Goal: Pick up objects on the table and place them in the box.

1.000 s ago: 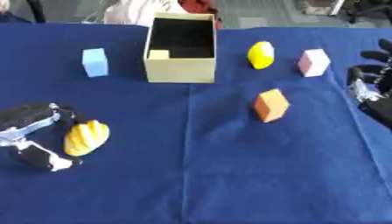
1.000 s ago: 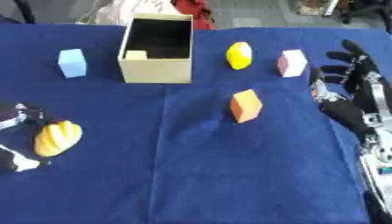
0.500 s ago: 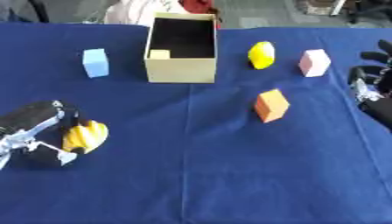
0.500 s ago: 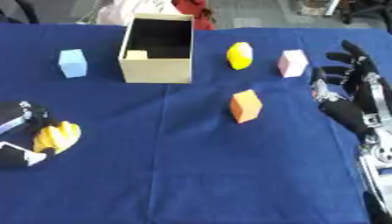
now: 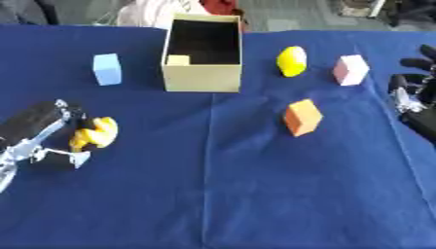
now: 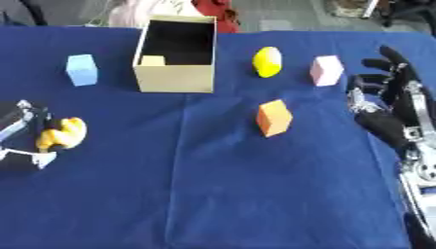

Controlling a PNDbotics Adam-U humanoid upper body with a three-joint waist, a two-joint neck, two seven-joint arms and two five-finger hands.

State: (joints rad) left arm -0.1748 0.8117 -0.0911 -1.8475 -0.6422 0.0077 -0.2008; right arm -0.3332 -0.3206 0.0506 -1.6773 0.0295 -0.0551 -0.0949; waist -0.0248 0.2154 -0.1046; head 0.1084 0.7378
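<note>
The left hand [image 5: 43, 136] is curled around a yellow-orange object [image 5: 95, 134] low on the blue tabletop [image 5: 221, 194]; the right hand [image 6: 391, 104] is held open, fingers up, nothing gripped; an orange block [image 5: 302, 116] sits beyond; farther off are a blue block [image 5: 106, 69], box [image 5: 203, 78], yellow object [image 5: 291, 61], pink block [image 5: 350, 69].

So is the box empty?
Not empty. The box is open on top, and a small pale block sits in its near left corner; the rest looks dark.
</note>
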